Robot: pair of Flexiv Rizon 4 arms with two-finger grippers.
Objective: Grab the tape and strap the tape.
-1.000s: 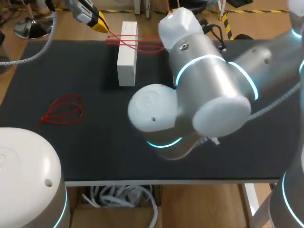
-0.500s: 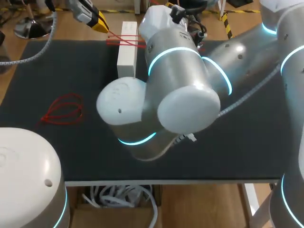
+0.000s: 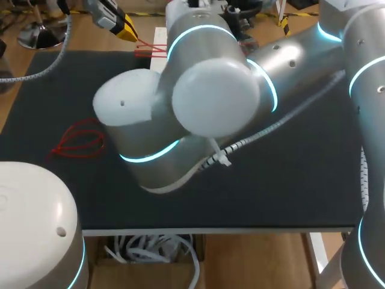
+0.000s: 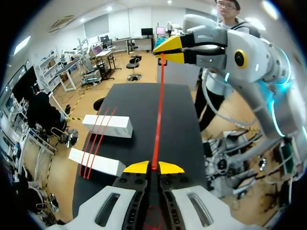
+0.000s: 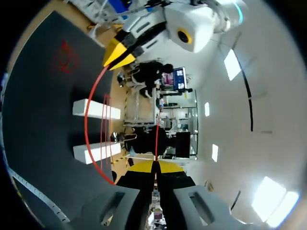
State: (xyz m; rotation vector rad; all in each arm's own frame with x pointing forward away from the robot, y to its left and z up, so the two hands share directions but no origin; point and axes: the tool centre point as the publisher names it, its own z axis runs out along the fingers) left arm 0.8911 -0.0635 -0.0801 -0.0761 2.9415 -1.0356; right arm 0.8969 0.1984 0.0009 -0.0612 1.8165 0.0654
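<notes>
Over the far side of the black table (image 3: 301, 180), the left claw (image 3: 126, 27) is clenched on one end of the red tape (image 4: 157, 110). Its own wrist view shows the yellow tips pressed together with the strand pinched between them. The right claw (image 4: 168, 48) is likewise clamped on the tape, held up and well apart from the left, so a single line of tape runs through the air between the two. More strands of the same red lie across two white blocks (image 4: 106, 125) on the table, off to one side of that span. From overhead the bulky right arm (image 3: 210, 102) hides nearly all of the blocks. A loose red tangle (image 3: 81, 139) sits on the table, apart from everything else. The tape looks thin, light and springy, with some stiffness of its own. It probably bows the moment tension drops, and may slide through smooth tips under a hard pull. The blocks look light too, so a tug could drag them. The best hold is close to each end, squarely across the fingertips, which is where both claws have it.
</notes>
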